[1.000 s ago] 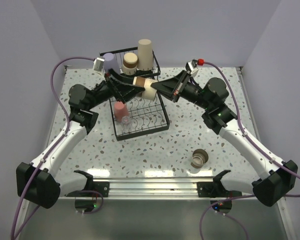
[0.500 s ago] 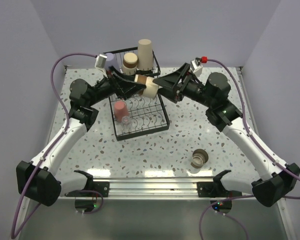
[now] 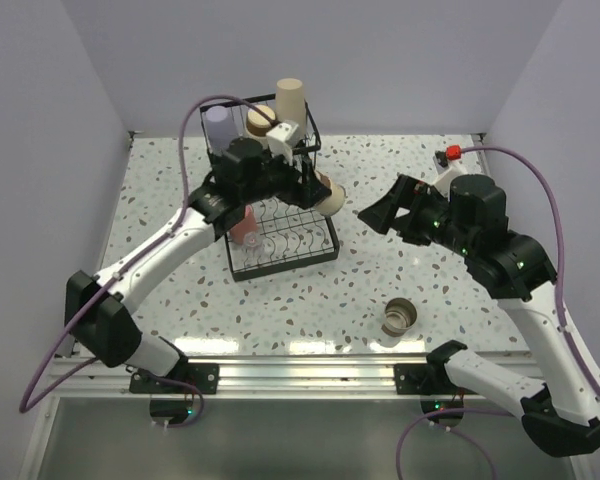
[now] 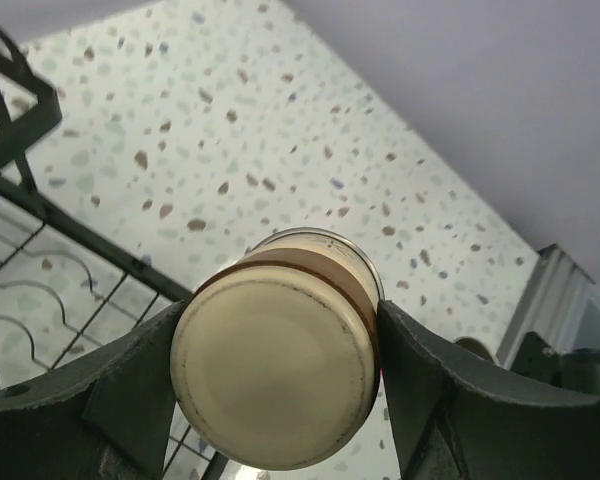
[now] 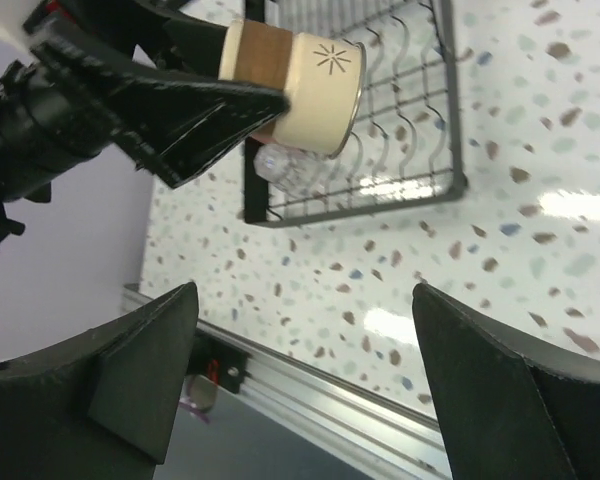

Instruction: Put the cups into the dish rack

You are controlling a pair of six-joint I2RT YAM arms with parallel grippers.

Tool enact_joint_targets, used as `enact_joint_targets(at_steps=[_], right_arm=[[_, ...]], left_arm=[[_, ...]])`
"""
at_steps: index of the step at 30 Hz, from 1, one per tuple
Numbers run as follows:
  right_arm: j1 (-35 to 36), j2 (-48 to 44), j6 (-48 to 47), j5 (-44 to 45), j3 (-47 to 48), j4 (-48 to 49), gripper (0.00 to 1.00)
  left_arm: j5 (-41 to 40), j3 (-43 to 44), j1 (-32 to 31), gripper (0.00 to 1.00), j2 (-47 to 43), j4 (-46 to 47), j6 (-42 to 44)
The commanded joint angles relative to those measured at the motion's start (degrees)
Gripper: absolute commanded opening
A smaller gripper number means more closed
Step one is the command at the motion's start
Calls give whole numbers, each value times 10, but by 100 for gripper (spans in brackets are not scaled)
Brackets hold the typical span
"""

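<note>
A short tan-and-cream cup (image 3: 331, 203) lies on its side in the air, just past the right edge of the dish rack's lower tray (image 3: 325, 250). My left gripper (image 3: 318, 190) is shut on it. In the left wrist view its round base (image 4: 275, 365) fills the gap between both fingers. My right gripper (image 3: 366, 215) hangs open and empty a little to the right of that cup (image 5: 305, 72), with only table between its fingers (image 5: 150, 370). The upper basket (image 3: 308, 125) holds a lavender cup (image 3: 218, 124), a tall beige cup (image 3: 290, 103) and a tan cup (image 3: 259, 118). A red-pink cup (image 3: 245, 224) and a clear glass (image 5: 283, 167) sit in the lower tray.
Another short tan-and-metallic cup (image 3: 400, 317) stands upright on the speckled table near the front right. A metal rail (image 3: 310, 368) runs along the near edge. Purple cables loop from both arms, and walls close in the left, back and right sides.
My right gripper opened, let go of the tan cup and drew back to the right. My left gripper closed on that cup and now holds it alone by the rack's right edge.
</note>
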Motion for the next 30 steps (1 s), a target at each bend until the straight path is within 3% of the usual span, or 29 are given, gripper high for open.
enact_joint_targets(at_steps=[1, 5, 20, 26, 29, 30], right_arm=[[-1, -17, -39, 41, -20, -73, 91], [-1, -25, -51, 51, -17, -94, 90], [-1, -27, -61, 49, -25, -99, 88], [-1, -23, -64, 43, -26, -102, 87], [-1, -24, -65, 42, -27, -104, 87], [0, -25, -66, 43, -28, -104, 86]], left_arm=[[-158, 23, -30, 0, 45, -65, 58], [-271, 23, -43, 0, 94, -61, 57], [-440, 24, -45, 0, 210, -7, 16], [-470, 57, -45, 0, 256, -14, 6], [-481, 63, -45, 7, 266, -19, 1], [-484, 64, -45, 16, 266, -18, 0]])
